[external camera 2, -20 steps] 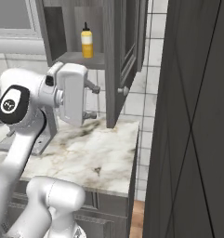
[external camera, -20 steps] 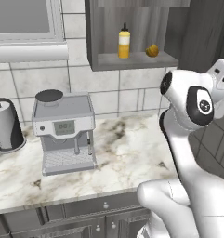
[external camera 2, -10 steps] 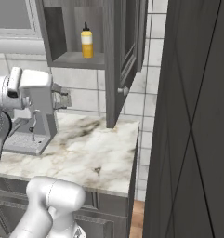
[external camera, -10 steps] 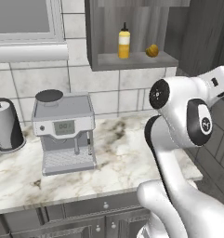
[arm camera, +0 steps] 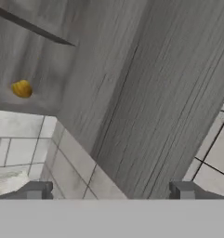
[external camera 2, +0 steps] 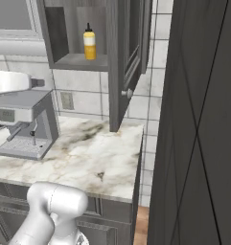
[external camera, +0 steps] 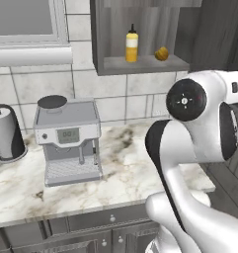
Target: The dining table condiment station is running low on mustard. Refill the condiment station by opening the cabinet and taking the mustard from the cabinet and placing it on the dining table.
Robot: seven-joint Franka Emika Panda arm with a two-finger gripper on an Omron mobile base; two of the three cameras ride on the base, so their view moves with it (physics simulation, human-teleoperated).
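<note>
- A tall dark grey wood-grain panel (external camera 2: pixel 198 119) takes up the right side of the right base view, running past the top and bottom edges, so what unit it belongs to cannot be told
- The arm's white bulk (external camera: pixel 199 148) covers the right end of the counter and the wall behind it in the left base view; its hand is cut off at that view's right edge
- The cabinet (external camera 2: pixel 121 57) hangs on the tiled wall with its door swung open, edge-on in the right base view, a small round knob low on the door; its top is cropped in both base views
- The hand view looks steeply along the cabinet's dark wood grain (arm camera: pixel 132 93), with pale tiles at the lower left and right
- The marbled white-and-brown counter (external camera: pixel 125 173) runs below, over grey drawer fronts with small knobs
- A grey espresso machine (external camera: pixel 68 138) stands on the counter, left of the open shelf; a paper towel holder (external camera: pixel 7 133) beside it is cut by the left edge
- The gripper (arm camera: pixel 111 189) shows just two dark fingertips (arm camera: pixel 36 189) set wide apart, nothing between them
- The mustard (external camera: pixel 132 45) stands upright on the cabinet's open shelf: slim yellow bottle, paler upper band, thin dark nozzle; well apart from the gripper
- A small round yellow-orange thing (external camera: pixel 161 53) lies on the same shelf, right of the bottle and apart from it; too small to identify
</note>
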